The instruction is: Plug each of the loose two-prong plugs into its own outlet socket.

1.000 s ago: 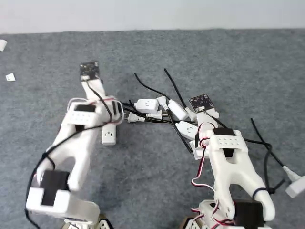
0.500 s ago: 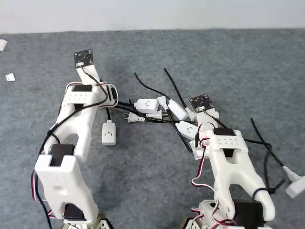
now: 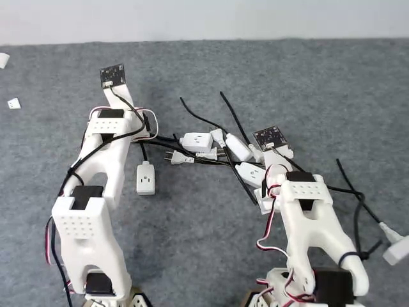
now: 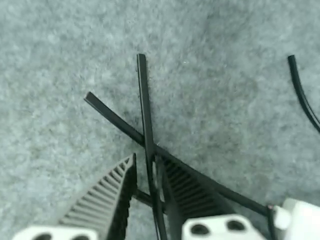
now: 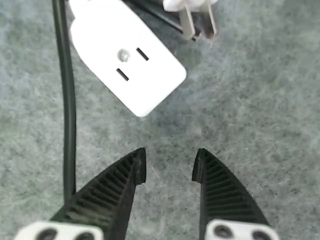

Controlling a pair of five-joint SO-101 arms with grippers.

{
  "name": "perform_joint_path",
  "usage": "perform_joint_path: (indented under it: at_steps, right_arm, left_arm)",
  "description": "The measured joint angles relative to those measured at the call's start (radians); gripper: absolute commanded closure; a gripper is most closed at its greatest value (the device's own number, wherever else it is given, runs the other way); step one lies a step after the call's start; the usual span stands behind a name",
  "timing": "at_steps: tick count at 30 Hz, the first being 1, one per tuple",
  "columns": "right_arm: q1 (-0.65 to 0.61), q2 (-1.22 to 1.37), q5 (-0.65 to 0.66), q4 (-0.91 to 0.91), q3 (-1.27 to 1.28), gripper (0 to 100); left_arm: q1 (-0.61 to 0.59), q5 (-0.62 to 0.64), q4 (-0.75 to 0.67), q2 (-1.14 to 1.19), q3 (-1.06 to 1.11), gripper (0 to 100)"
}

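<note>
Two-prong plugs (image 3: 181, 158) and white outlet sockets (image 3: 196, 141) lie tangled in black cords (image 4: 144, 100) near the middle of the grey desk (image 3: 204, 256). One broad stretch of desk lies between the two arm bases. Another runs from the tangle to the far edge, where a pale wall begins.

The left arm (image 3: 105, 173) stands up from the near edge, folds at the elbow and stretches forward, its wrist bent over the tangle's left end. A lone socket (image 3: 146, 178) lies just beside its forearm. The right arm (image 3: 307, 211) leans forward with its wrist over the tangle's right end, near a second socket (image 3: 250, 173).

The left end effector (image 4: 146, 162) points down with its fingers a little apart. One cord runs between them, just where two cords cross. The right end effector (image 5: 170, 155) hangs above bare desk with its fingers spread wide. A socket face (image 5: 127, 60) lies just ahead of the tips, with plug prongs (image 5: 197, 20) beyond it.
</note>
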Motion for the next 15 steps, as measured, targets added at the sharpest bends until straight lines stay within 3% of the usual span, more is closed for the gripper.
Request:
perform_joint_path:
  at_steps: [15]
  right_arm:
    - [0.002,0.000,0.000,0.000,0.000,83.4]
  left_arm:
    - [0.002,0.000,0.018,0.000,0.000,95]
